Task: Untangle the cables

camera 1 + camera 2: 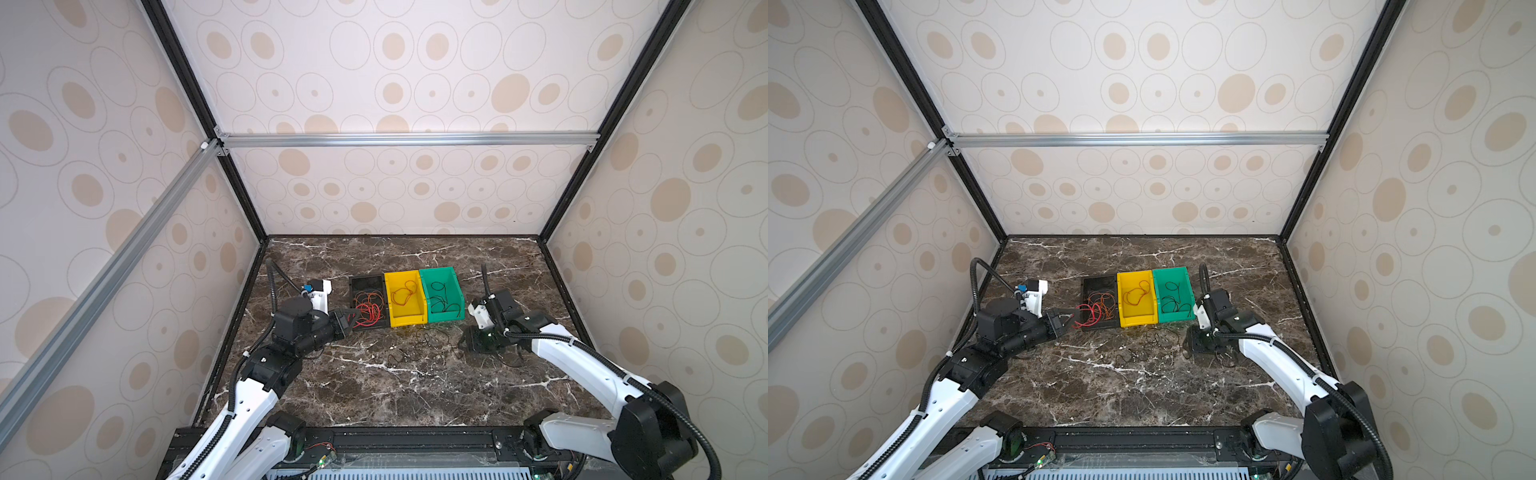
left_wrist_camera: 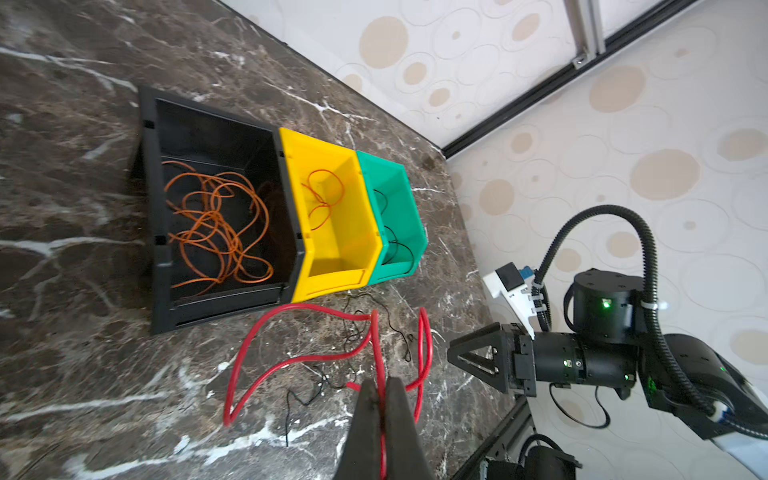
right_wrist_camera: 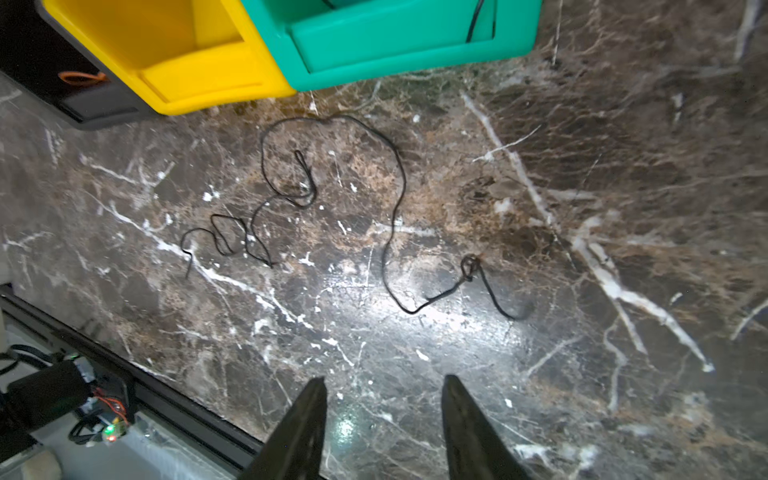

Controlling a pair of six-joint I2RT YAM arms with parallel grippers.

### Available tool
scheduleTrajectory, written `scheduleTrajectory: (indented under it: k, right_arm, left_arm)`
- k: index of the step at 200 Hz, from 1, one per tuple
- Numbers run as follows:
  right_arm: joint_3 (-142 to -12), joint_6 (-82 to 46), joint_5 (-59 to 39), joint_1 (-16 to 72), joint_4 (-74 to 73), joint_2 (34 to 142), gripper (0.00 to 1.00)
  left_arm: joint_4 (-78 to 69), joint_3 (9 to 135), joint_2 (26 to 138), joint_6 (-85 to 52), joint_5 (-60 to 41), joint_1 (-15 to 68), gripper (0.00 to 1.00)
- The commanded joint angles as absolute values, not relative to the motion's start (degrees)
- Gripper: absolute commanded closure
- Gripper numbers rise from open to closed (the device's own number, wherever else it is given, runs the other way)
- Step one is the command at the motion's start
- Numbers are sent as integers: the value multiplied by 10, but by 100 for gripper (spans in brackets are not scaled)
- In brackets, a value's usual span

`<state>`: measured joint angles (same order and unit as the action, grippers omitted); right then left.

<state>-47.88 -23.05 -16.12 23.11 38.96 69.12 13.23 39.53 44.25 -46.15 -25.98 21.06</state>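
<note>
A closed booth of cream wallpaper printed with beige ovals [image 1: 415, 62], braced by black corner posts [image 1: 178, 62] and a silver aluminium rail [image 1: 407, 139], stands around a dark brown marble-patterned tabletop with white veins [image 1: 415, 395]. On the left, the left gripper [image 2: 381, 380] has its jaws clamped on a thick red cable [image 2: 299, 306], which loops out from them in front of an open black plastic bin [image 2: 216, 137]. That bin holds a heap of thin orange cables [image 2: 216, 220]. Touching it on the right is a yellow plastic bin [image 2: 332, 249] with one thin reddish loop [image 2: 323, 203], and beside that a green plastic bin [image 2: 399, 195] with a black strand [image 3: 473, 25]. Just in front of the yellow and green bins, a thin black cable [image 3: 404, 187] lies sprawled on the marble with a small knot near one end. On the right, the right gripper [image 3: 385, 377] hovers low over bare tabletop near that cable, jaws parted and empty.
</note>
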Motion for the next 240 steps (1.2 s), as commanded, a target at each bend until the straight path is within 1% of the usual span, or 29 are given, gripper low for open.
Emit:
scheduleTrajectory:
  k: [1,38,56,74,97,123,154,182,214,229,240]
  right_arm:
    - [-506,-223,-168,233,423,668,49]
    - [-537,-217,-171,231,439,658,42]
    - [-550,-224,-190,231,424,656,41]
    - [-546,-254,-245,231,357,658,41]
    - [-526,-321,-322,232,230,675,41]
    - [-531,-377,-369,244,129,712,41]
    - [-547,-387,-381,284,84,746,43]
    - [-536,-422,-397,292,41,756,45]
    - [-539,-410,-377,293,75,738,54]
    - [-538,-405,-374,293,79,730,53]
    - [-535,-408,-388,293,73,734,49]
  left_arm:
    - [75,393,448,-473,-307,214,100]
    - [35,391,467,-487,-322,219,100]
    - [6,389,478,-499,-329,227,100]
    - [-39,386,492,-519,-339,239,100]
    - [-66,399,523,-523,-334,271,100]
    - [-74,411,553,-517,-324,303,100]
    - [-105,401,570,-528,-320,319,100]
    - [-67,413,592,-504,-294,333,100]
    - [-60,412,609,-496,-277,344,100]
    - [-61,413,616,-493,-274,348,100]
    - [-68,413,622,-494,-276,350,100]
